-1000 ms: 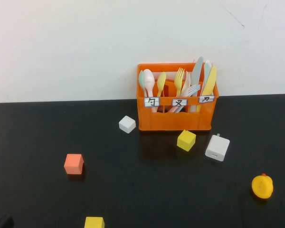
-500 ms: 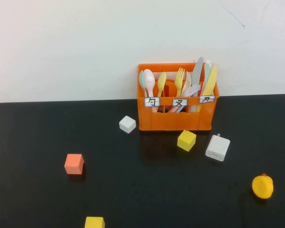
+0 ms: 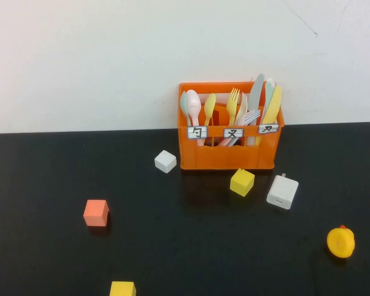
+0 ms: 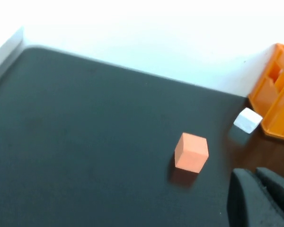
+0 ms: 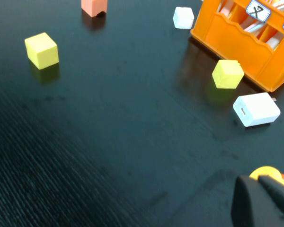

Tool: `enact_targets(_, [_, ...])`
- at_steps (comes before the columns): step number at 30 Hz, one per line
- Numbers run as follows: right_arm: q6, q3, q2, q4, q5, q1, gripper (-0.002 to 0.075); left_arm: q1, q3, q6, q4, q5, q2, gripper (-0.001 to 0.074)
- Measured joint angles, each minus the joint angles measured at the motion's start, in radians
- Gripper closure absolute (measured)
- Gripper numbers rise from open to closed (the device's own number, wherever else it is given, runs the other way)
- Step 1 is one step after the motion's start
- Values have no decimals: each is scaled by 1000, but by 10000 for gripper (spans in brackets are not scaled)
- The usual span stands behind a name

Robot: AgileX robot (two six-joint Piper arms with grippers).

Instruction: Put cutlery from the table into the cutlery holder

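Note:
The orange cutlery holder (image 3: 228, 155) stands at the back of the black table (image 3: 43, 185). The light grey knife (image 3: 256, 92) and the pale yellow knife (image 3: 273, 105) stand upright in its right compartment, beside spoons and forks in the other two. No knife lies on the table. Neither arm shows in the high view. In the left wrist view my left gripper (image 4: 261, 189) is shut and empty above the table, near an orange cube (image 4: 191, 152), with the holder (image 4: 279, 94) further off. In the right wrist view my right gripper (image 5: 258, 190) is shut and empty, high above the table, short of a yellow duck (image 5: 270, 173).
A white cube (image 3: 165, 161), a yellow cube (image 3: 242, 182) and a white charger (image 3: 282, 192) lie in front of the holder. An orange cube (image 3: 96, 213) sits at the left, another yellow cube (image 3: 122, 288) at the front edge, and the yellow duck (image 3: 341, 242) at the right.
A dark part of the left arm at the front left corner of the high view has drawn back out of view. Nothing on the table has moved.

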Motion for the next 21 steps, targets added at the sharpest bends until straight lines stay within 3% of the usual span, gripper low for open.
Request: enact_targets(21, [0, 0, 0, 0, 13, 0, 726, -23, 10, 140, -49, 64, 0, 736])
